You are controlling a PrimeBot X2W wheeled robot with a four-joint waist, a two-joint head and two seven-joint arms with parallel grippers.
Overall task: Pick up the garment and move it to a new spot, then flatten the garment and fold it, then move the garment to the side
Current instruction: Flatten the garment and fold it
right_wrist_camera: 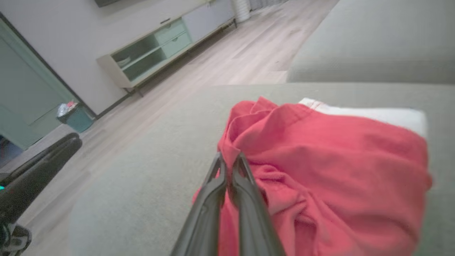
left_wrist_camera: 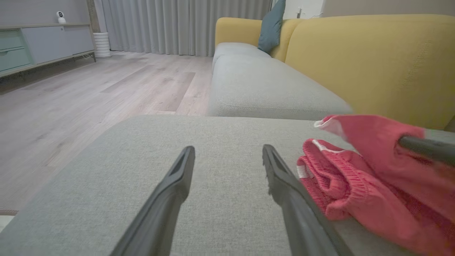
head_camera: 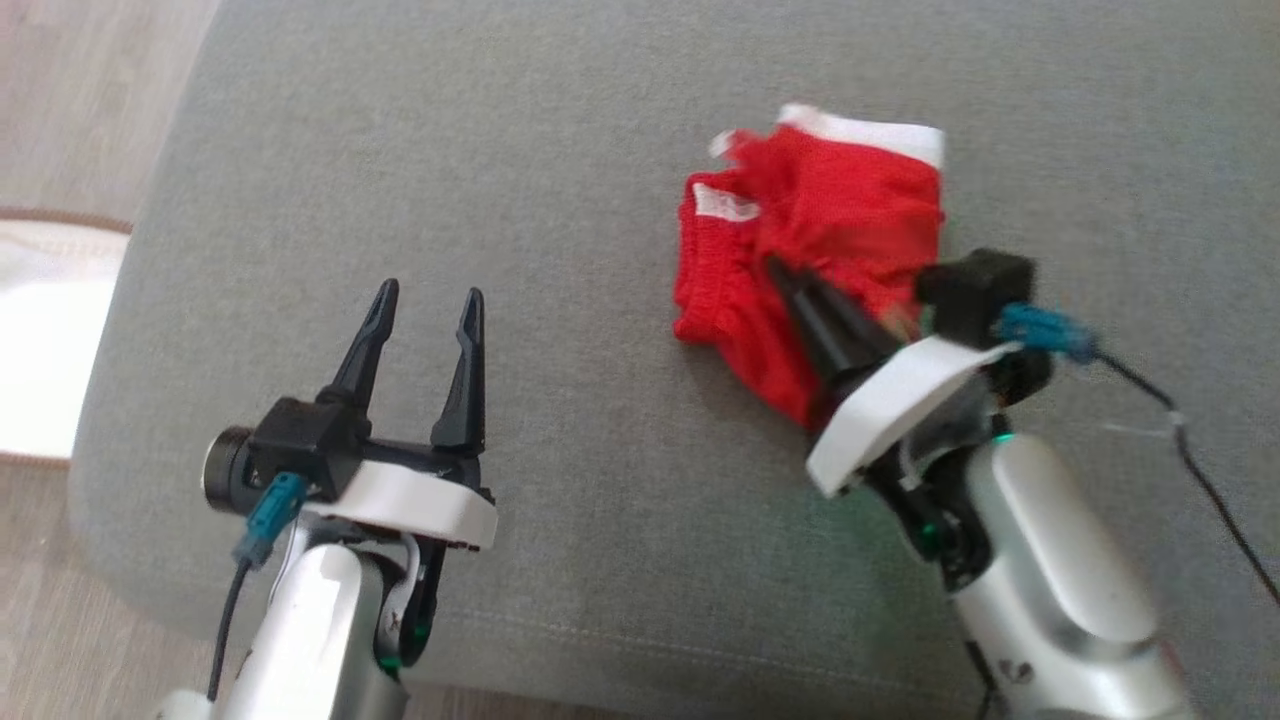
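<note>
Nearest the lens, my right pincer (head_camera: 785, 278) is pressed together on a fold of the crumpled red knit garment with white trim (head_camera: 830, 210). My left pincer (head_camera: 428, 295) stands spread and empty over the near-left part of the grey upholstered cushion (head_camera: 500, 150). Garment lies bunched right of the cushion's middle, toward its far edge. Finding: folding step in hand. Next move, I judge, calls for opening the right pincer, then a fresh grip on the garment.

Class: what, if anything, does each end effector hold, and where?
Right end effector pinches the red garment by a bunched fold; left end effector, open, holds nothing.
</note>
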